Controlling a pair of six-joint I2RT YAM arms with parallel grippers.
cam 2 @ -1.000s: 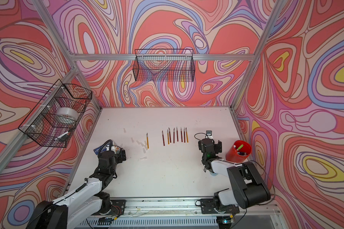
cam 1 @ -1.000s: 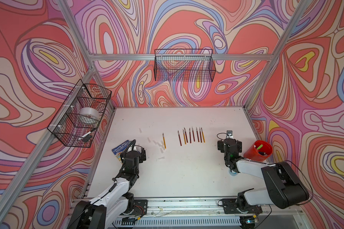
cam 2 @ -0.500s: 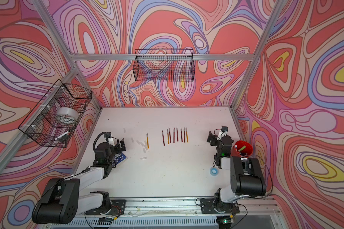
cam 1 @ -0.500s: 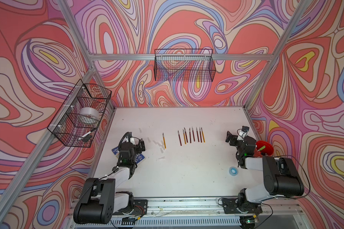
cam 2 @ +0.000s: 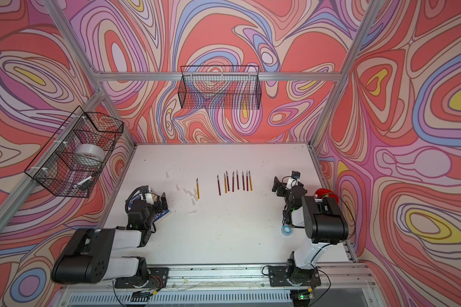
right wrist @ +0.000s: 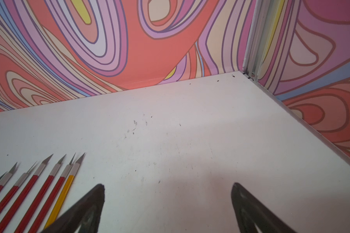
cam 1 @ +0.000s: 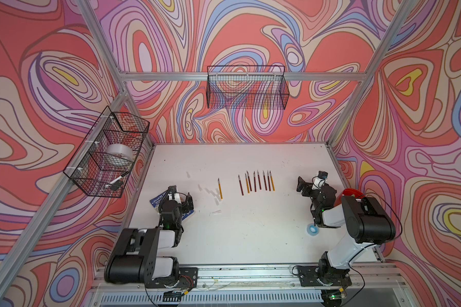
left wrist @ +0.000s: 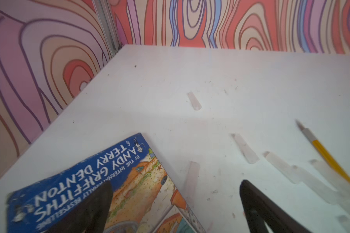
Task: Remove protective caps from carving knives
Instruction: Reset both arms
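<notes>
Red and yellow carving knives [cam 1: 256, 182] lay bare-tipped in a row on the counter [cam 1: 250, 234], protective caps [left wrist: 246, 149] scattered just beside a lone yellow one. I had the left pincer [left wrist: 175, 187] and right pincer [right wrist: 168, 186] spread wide, holding nothing.

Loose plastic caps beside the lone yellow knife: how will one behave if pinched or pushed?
The caps look thin, translucent and hollow: probably very light, likely to skid when nudged. As short tubes on a smooth table, they may roll. Several lie right beside the yellow knife, so a push could shift it too.
</notes>
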